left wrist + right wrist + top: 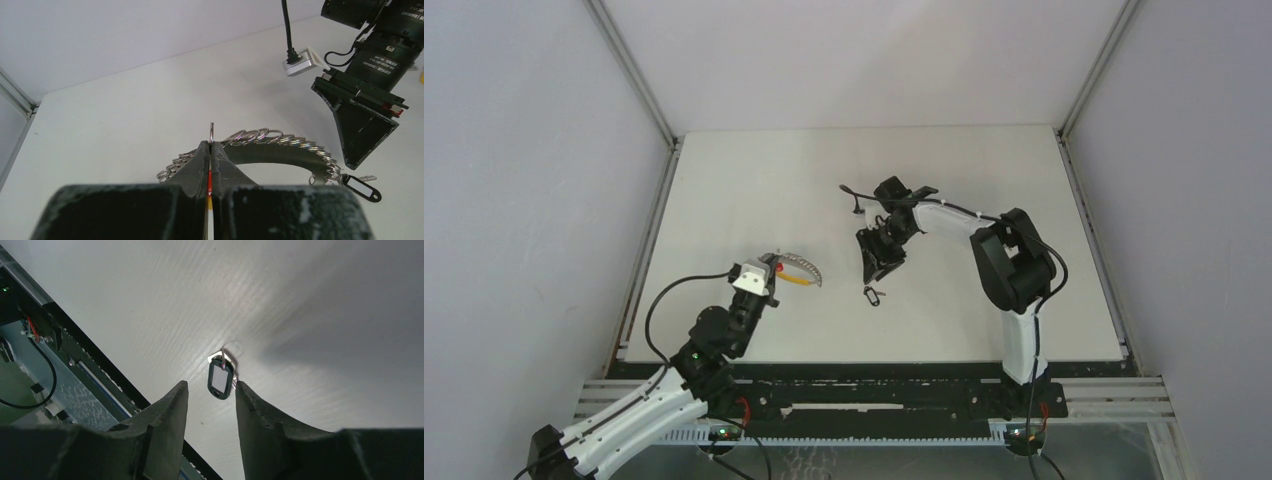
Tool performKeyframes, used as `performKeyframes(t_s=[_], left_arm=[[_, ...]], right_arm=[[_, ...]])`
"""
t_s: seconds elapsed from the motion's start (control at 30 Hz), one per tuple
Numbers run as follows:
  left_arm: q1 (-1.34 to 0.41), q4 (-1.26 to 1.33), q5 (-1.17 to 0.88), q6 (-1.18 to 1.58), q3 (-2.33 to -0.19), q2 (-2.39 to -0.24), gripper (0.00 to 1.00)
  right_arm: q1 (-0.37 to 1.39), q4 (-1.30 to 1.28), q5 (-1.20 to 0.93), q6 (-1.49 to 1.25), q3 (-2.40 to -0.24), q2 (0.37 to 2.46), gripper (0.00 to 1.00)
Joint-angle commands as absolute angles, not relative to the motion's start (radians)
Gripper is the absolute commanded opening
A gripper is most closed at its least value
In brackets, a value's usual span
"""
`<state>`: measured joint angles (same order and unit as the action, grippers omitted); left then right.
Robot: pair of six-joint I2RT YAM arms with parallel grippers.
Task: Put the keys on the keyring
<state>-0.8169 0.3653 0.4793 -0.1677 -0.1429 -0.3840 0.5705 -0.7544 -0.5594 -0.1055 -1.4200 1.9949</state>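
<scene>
Left tool (766,270) (211,150): jaws pressed together on the keyring (809,268) (280,137), pinching one thin ring that stands upright just above the fingertips. A sliver of red and yellow shows in the seam between the two fingers in the left wrist view. From the grip the keyring, a chain of small overlapping metal rings, curves away to the right in an arc. In the top view its red piece sits next to the fingertips and its yellow section just beyond, toward the near edge of the surface (754,180).

Right tool (876,270) (210,387): jaws moderately apart and holding nothing, pointing down at the surface near its centre. A black-rimmed key (873,296) (362,189) (220,380) tag lies flat on the surface just beyond the fingertips. In the right wrist view it appears in the gap between the two fingers, touching neither. Its pale face is turned up, and a small metal part shows at its far end; finer detail is too small to tell.

Relations: the free end of the keyring reaches toward the key tag, and in the left wrist view the two lie near each other; whether they touch cannot be told. The two tools are apart, the left at the near left of the surface, the right toward the middle. A grey connector (300,62) with a black cable hangs beside the right wrist.
</scene>
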Motion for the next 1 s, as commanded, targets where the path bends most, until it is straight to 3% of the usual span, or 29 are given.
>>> performKeyframes(t_s=[0.0,0.97], left_arm=[[-0.821,0.435,0.480,-0.162,-0.133,-0.384,0.00],[-0.822,0.433,0.476,-0.163,-0.135,-0.389,0.00]], right_arm=[[0.561,-0.759,-0.614,-0.083,-1.490,2.031,0.40],[0.548,-0.770,-0.689,-0.048,-1.523,2.158,0.25]])
